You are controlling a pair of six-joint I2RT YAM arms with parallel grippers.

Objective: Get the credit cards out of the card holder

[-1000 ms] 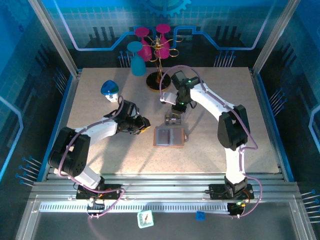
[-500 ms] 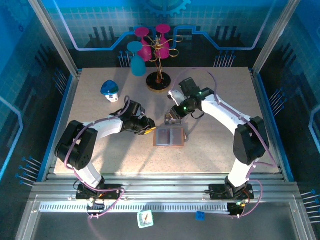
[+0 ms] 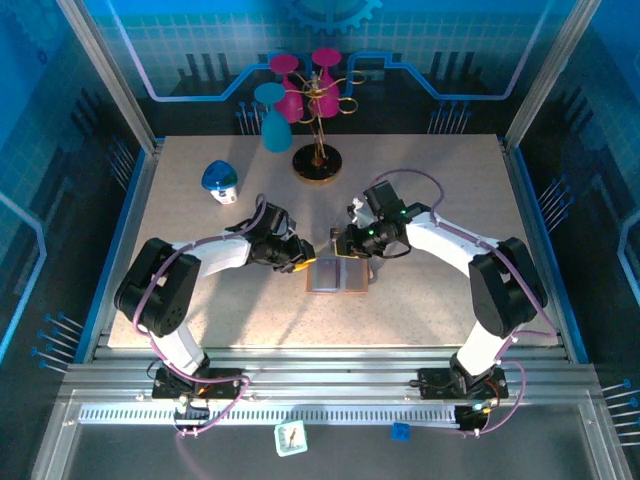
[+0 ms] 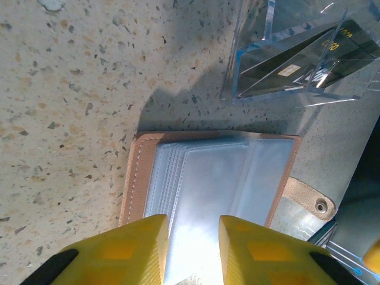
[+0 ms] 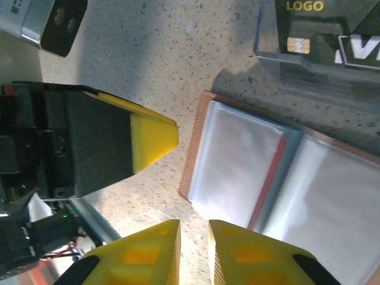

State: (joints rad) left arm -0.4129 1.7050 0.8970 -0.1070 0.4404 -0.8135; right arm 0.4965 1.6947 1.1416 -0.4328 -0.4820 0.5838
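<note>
The card holder [image 3: 339, 273] lies open on the table, salmon-brown rim around grey-blue pocket panels [image 4: 219, 172]. A red credit card edge [image 5: 270, 178] shows between its panels. Dark credit cards [image 5: 309, 24] lie in a clear plastic box [image 4: 297, 59] just beyond the holder. My left gripper [image 3: 303, 263] is low at the holder's left edge, jaws apart [image 4: 193, 252] over a pale pocket panel. My right gripper [image 3: 340, 243] hovers at the middle of the holder's far edge, jaws narrowly apart [image 5: 194, 252] over bare table, nothing between them. The left gripper's yellow fingertip [image 5: 151, 139] faces it.
A gold rack [image 3: 318, 165] with pink cups stands at the back, a teal cup [image 3: 275, 125] next to it. A blue-and-white object [image 3: 220, 180] sits at the back left. The holder's snap tab [image 4: 312, 202] sticks out on its right side.
The left gripper slid right to the holder's left edge. The right gripper came nearer to the holder's far edge, and its jaws narrowed.
</note>
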